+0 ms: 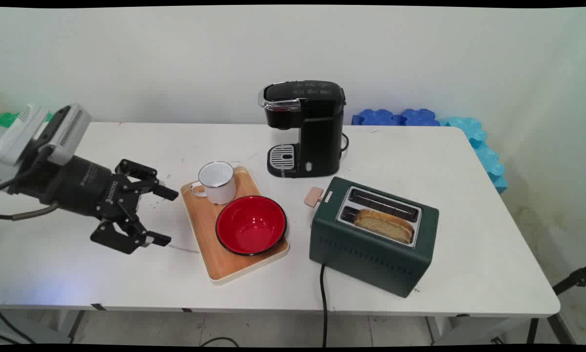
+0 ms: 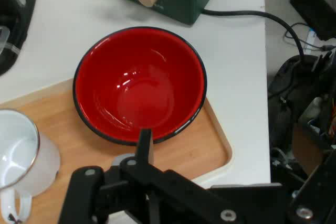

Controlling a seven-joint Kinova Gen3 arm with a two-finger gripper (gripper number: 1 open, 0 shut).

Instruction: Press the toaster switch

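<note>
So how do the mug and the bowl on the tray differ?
The mug is white; the bowl is red with a dark rim. The mug has a handle; the bowl has none. The mug is narrower and taller, the bowl wider and shallower. The mug stands at the far end of the tray, the bowl nearer. Both are upright and empty.

Bare table left of the wooden tray (image 1: 210, 234), mug (image 1: 218, 182) and red bowl (image 1: 251, 225) crowded on it, coffee machine (image 1: 305, 128) behind, toaster (image 1: 373, 235) blocking the right, right end open.
</note>
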